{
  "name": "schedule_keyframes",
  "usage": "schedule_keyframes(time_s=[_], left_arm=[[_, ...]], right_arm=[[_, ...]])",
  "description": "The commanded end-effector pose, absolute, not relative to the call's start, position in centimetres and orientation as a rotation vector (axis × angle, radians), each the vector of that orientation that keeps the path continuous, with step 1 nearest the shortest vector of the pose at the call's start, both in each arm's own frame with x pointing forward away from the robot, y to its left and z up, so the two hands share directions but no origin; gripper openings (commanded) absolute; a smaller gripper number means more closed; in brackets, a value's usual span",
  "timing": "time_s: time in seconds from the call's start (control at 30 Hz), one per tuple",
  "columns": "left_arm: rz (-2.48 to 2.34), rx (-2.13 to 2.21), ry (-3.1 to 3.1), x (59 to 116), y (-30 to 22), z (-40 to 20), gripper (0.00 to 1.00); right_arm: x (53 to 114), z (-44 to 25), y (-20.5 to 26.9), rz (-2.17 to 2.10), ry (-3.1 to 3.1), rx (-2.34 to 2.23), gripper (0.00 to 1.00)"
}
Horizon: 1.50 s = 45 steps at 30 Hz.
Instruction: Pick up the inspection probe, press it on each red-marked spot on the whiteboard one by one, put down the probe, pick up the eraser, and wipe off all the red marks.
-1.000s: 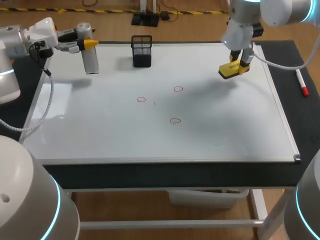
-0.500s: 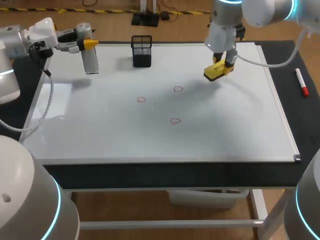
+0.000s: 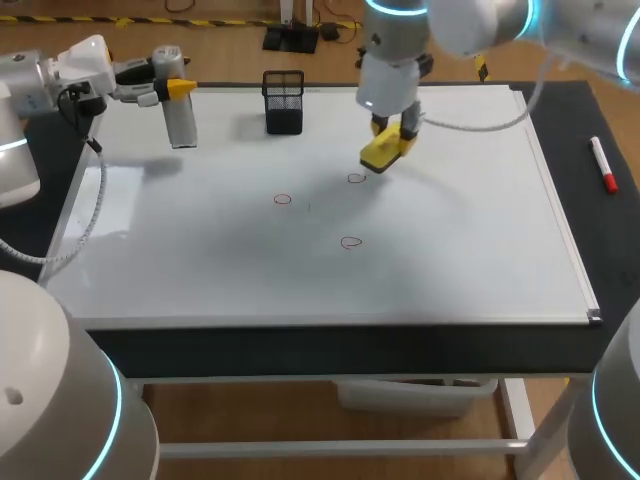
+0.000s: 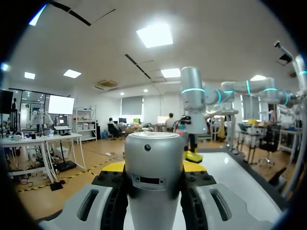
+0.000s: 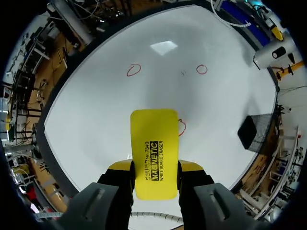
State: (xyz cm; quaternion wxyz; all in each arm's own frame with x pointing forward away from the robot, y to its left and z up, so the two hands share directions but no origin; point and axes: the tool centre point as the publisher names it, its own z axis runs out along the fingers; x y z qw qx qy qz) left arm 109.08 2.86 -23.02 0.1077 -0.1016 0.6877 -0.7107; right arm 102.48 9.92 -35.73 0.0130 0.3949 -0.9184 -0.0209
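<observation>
My left gripper (image 3: 172, 90) is at the whiteboard's far left corner, shut on the silver cylindrical probe (image 3: 181, 125), which hangs above the board. In the left wrist view the probe (image 4: 154, 165) fills the space between the fingers of that gripper (image 4: 154, 184). My right gripper (image 3: 395, 128) is shut on the yellow eraser (image 3: 380, 153), held just to the right of the far red mark (image 3: 356, 178). Two more red marks (image 3: 283, 199) (image 3: 349, 242) lie nearer. In the right wrist view the eraser (image 5: 153, 153) half hides one red mark (image 5: 182, 127).
A black mesh holder (image 3: 284, 102) stands at the board's far edge, between the two grippers. A red marker (image 3: 604, 165) lies on the dark table to the right of the whiteboard (image 3: 470, 260).
My right arm has carried the eraser leftward from the board's far right to beside the far red mark. The left arm and probe have not moved.
</observation>
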Motion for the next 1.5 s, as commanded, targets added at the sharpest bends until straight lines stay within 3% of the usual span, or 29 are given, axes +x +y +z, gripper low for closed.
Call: schedule_keyframes(time_s=[0.03,0.87,1.5], left_arm=[[-2.087,-0.301,2.023,109.0,2.8,-22.9,0.00],[-2.087,-0.301,2.023,109.0,2.8,-22.9,0.00],[-2.087,-0.301,2.023,109.0,2.8,-22.9,0.00]], right_arm=[[102.2,-35.9,12.1,-0.035,-2.829,1.277,0.00],[99.7,-38.2,24.5,-0.068,-2.553,1.689,0.00],[98.2,-40.0,29.5,-0.016,-2.434,1.907,0.00]])
